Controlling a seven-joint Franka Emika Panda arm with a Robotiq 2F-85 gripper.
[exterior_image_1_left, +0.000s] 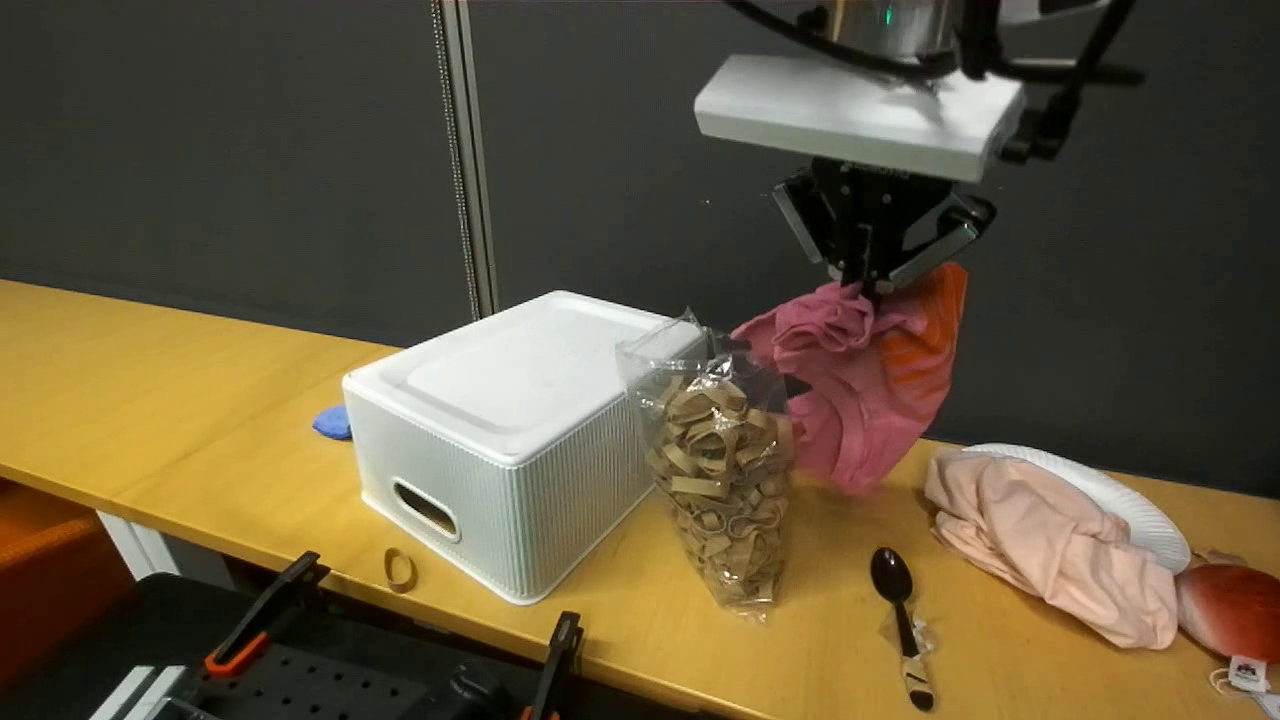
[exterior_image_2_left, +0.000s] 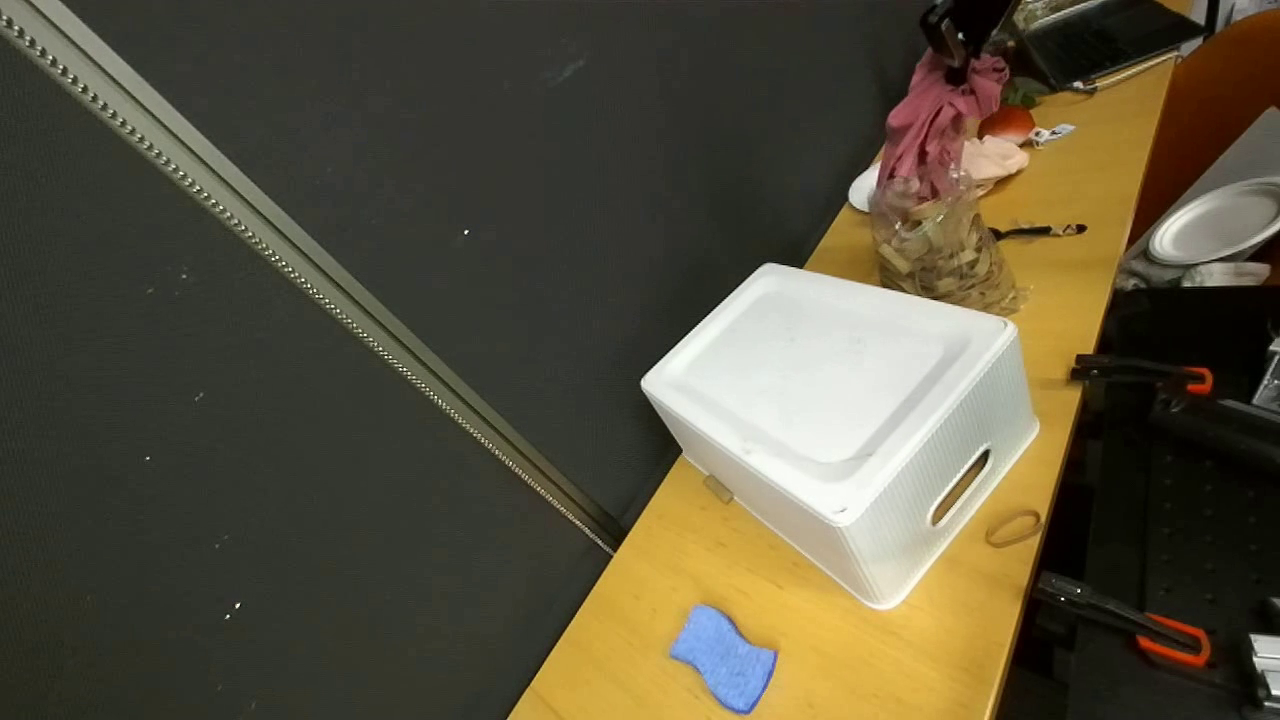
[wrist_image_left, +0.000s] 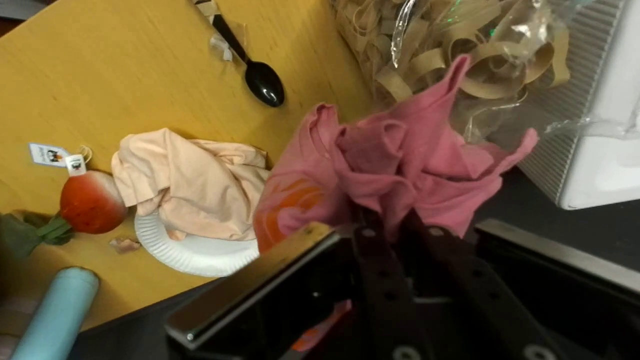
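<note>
Pink fabric, printed in orange, hangs from the gripper, whose fingers are pinched narrowly on it, just beside the clear bag of tan bands; whether fabric and bag touch, I cannot tell. On one side of the bag stands a white box; on the bag's other side lie a black spoon and, farther off, a peach cloth partly over a white plate.

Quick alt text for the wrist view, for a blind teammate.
The gripper pinches a bunched pink cloth with orange print. A clear bag of rubber bands is upper right; at left, a peach cloth partly covers a white paper plate.
</note>
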